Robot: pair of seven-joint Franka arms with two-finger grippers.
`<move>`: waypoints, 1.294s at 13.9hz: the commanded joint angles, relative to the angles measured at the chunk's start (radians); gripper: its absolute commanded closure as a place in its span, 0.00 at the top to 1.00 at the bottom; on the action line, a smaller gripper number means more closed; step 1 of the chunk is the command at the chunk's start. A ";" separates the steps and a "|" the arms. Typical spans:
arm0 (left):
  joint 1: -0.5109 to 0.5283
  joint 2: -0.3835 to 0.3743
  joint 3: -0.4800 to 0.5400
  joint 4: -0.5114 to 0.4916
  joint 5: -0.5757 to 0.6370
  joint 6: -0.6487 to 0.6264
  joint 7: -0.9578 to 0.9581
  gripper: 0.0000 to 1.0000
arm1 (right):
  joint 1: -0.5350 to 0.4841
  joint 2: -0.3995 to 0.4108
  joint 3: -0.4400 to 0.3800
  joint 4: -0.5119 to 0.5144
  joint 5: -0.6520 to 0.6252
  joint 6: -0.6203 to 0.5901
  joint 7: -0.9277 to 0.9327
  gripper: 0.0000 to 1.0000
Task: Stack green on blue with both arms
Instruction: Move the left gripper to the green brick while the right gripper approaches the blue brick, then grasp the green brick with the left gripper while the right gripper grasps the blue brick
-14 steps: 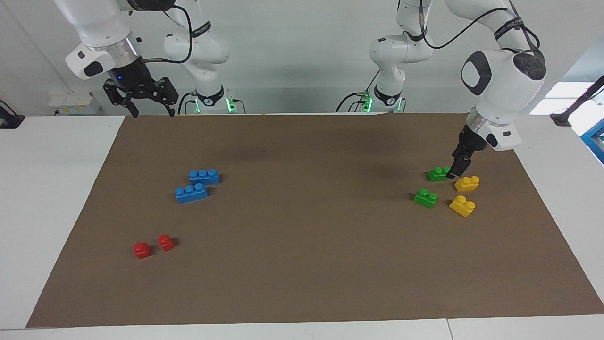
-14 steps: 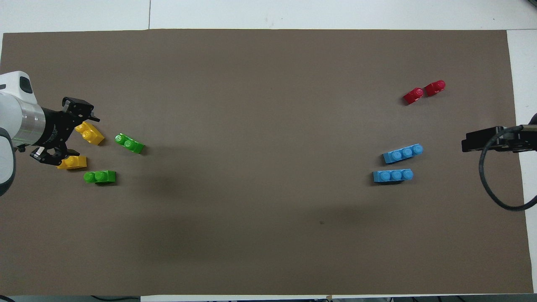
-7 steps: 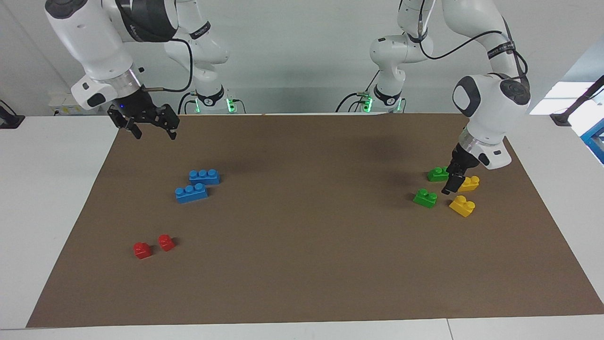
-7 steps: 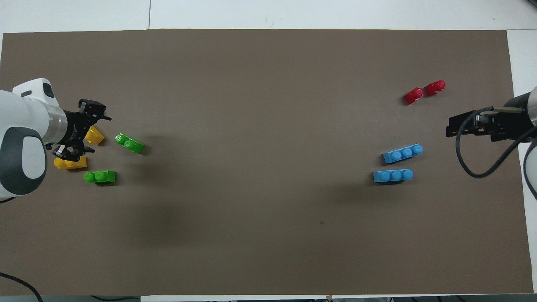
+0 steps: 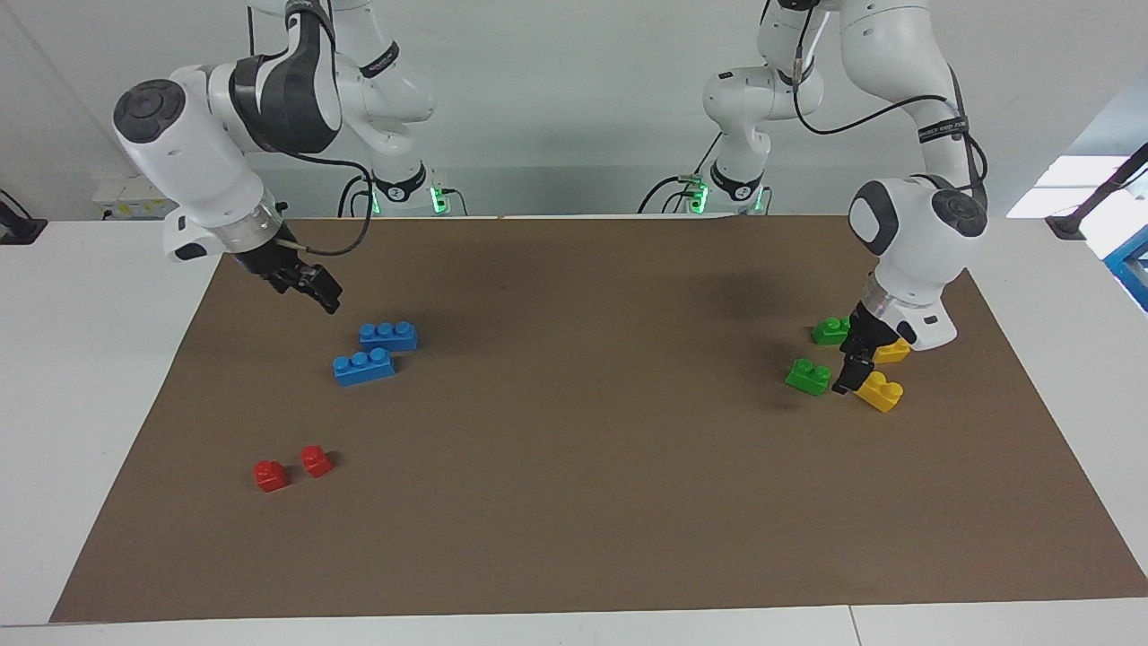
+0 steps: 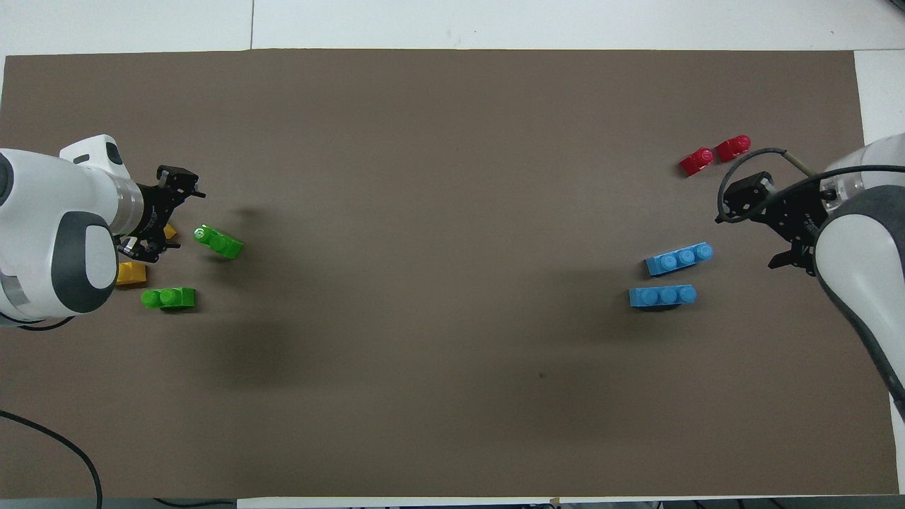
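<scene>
**Both arms close in on their bricks**

Since a second ago both arms have dropped lower and swung inward. Left tool (image 5: 843, 381) now hangs low among the cluster at the left arm's end of the surface (image 5: 583, 502), between the farther green brick (image 5: 808, 376) and a yellow brick (image 5: 879, 392); its fingers stand apart in the overhead view. Another green brick (image 5: 831, 330) lies nearer to the robots, with a second yellow brick (image 5: 892, 351) beside it, partly hidden by the wrist. Right tool (image 5: 318, 292) hovers above the mat just beside the nearer blue brick (image 5: 388, 336), not touching it; its fingers stand apart too. A second blue brick (image 5: 363, 367) lies just beside the first, and two red blocks (image 5: 291, 467) sit farther out.

Judging from this, the step in hand is the approach to grasp. To do it well, the left tool should centre over one green brick, straddle its short sides and descend without nudging the yellow neighbour. The right tool should settle on one blue brick only.
</scene>
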 commanded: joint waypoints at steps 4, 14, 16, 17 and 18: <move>-0.035 0.047 0.011 -0.014 -0.016 0.039 -0.009 1.00 | -0.071 0.110 0.008 0.016 0.138 0.073 0.234 1.00; -0.034 0.047 0.011 -0.078 -0.016 0.089 -0.029 1.00 | -0.141 0.221 0.008 0.027 0.219 0.087 0.162 1.00; -0.032 0.049 0.011 -0.086 -0.018 0.104 -0.030 1.00 | -0.138 0.231 0.008 0.025 0.271 0.090 0.162 1.00; -0.032 0.049 0.011 -0.092 -0.018 0.118 -0.030 1.00 | -0.140 0.242 0.008 0.024 0.275 0.090 0.160 1.00; -0.032 0.047 0.011 -0.097 -0.018 0.129 -0.030 1.00 | -0.143 0.256 0.008 0.025 0.282 0.090 0.156 1.00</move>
